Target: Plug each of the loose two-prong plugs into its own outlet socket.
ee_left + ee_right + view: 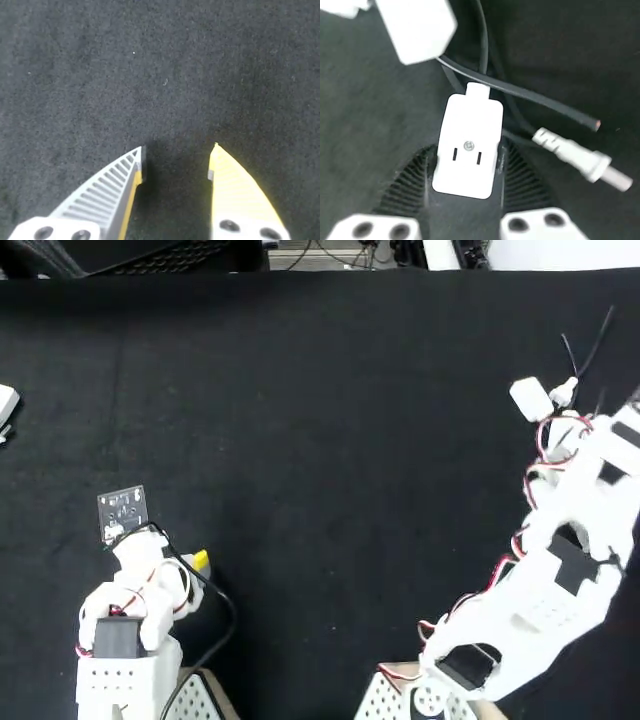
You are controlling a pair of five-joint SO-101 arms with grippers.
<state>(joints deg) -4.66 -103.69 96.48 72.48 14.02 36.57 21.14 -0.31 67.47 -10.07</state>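
A white outlet socket (pixel 468 142) with two slots and a centre screw sits between the fingers of my right gripper (pixel 465 149), which press on both its sides. Beside it, a loose white plug (pixel 580 157) on a cable lies on the black cloth. A second white block (pixel 417 27) lies just beyond the socket. In the high view the white block (pixel 530 397) and a small white plug (pixel 566 390) lie at the far right, just ahead of the right arm. My left gripper (pixel 177 147) stands open over bare black cloth, near the front left of the table.
Thin black cables (pixel 520 92) cross behind the socket and stick up at the far right (pixel 590 345). A white object (pixel 5 405) lies at the table's left edge. The black table (pixel 320 440) stretches wide between the two arms.
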